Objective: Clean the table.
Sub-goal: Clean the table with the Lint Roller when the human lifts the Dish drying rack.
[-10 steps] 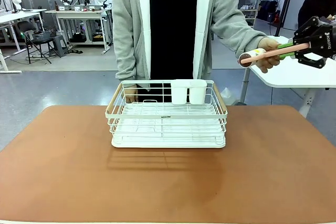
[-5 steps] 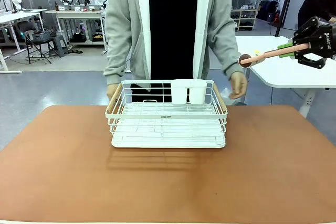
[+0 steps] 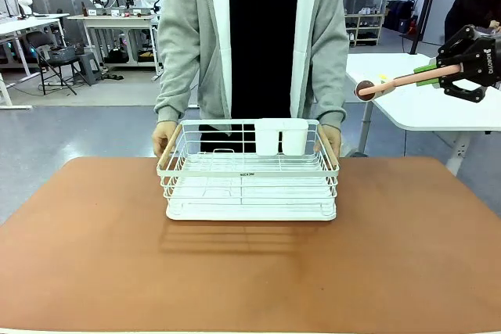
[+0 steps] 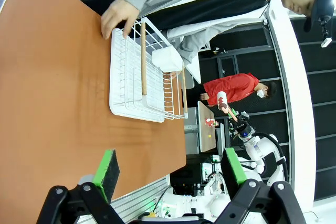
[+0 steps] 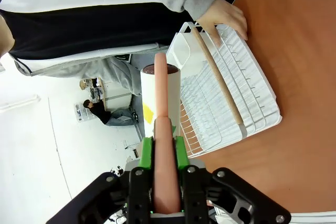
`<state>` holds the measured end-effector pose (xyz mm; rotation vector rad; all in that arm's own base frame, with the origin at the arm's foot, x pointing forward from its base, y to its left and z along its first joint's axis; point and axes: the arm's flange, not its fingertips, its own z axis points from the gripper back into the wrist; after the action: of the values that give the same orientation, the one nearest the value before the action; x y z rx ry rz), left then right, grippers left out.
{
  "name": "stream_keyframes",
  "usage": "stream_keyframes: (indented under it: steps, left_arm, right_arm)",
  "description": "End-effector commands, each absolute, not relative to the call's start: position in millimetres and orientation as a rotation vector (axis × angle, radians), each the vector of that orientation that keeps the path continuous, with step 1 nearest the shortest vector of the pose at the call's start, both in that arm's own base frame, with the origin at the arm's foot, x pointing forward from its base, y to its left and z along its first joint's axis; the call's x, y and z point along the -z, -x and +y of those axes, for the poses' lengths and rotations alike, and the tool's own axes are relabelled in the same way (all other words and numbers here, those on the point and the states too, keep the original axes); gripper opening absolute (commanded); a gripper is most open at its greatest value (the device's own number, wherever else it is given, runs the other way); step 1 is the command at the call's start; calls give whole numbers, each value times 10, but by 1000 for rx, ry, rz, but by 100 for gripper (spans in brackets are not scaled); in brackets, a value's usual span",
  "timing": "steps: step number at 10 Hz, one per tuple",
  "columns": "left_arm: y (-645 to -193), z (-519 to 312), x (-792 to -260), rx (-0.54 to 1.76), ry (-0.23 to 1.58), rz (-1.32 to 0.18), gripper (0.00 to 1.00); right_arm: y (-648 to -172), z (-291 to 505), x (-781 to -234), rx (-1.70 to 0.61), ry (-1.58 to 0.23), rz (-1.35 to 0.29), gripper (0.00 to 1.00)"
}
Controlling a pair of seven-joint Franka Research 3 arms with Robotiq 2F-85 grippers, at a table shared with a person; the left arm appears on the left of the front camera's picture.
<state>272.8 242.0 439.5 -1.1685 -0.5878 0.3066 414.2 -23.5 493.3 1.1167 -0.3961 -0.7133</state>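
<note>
- The right gripper (image 5: 164,153) is clamped on the pink handle of a lint roller (image 5: 161,103) with a white drum. Its green pads squeeze the handle near its middle, and the roller is held high, off to the right of the table.
- The left gripper (image 4: 170,172) has its jaws wide apart with nothing between them.
- The large table (image 3: 250,271) with the matte reddish-brown top lies below and between the arms, and most of its surface is bare.
- Risk: with the grip around the middle of the handle, pressing the drum down onto the table could make the roller pivot or slip between the pads.
- Risk: a white wire dish rack (image 3: 249,171) with wooden side bars stands in the middle of the far half of the table. A broad sweep could knock the drum against it.
- Risk: the person's hands (image 3: 163,137) rest on both ends of the rack, so a quick descent on that side could hit fingers.
- Hard to make out: in the front view the right gripper is cut by the picture's edge.
- I cannot tell whether the person grips the rack or only touches it.
- No crumbs or lint can be made out on the table, so where rolling is needed is unclear.
- The table's near edge is only just in view.
</note>
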Motion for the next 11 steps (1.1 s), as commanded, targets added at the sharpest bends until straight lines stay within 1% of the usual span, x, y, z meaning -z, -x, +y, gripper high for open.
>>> stream_keyframes:
  steps: [1, 11]
  left_arm:
    - [-2743, 2461, -4396, -285, 1188, -617, 100]
    - [-2743, 2461, -4396, -285, 1188, -617, 100]
  right_arm:
    - [-4145, -209, -4939, 707, -1113, -393, 0]
    - [-4145, -209, -4939, 707, -1113, -393, 0]
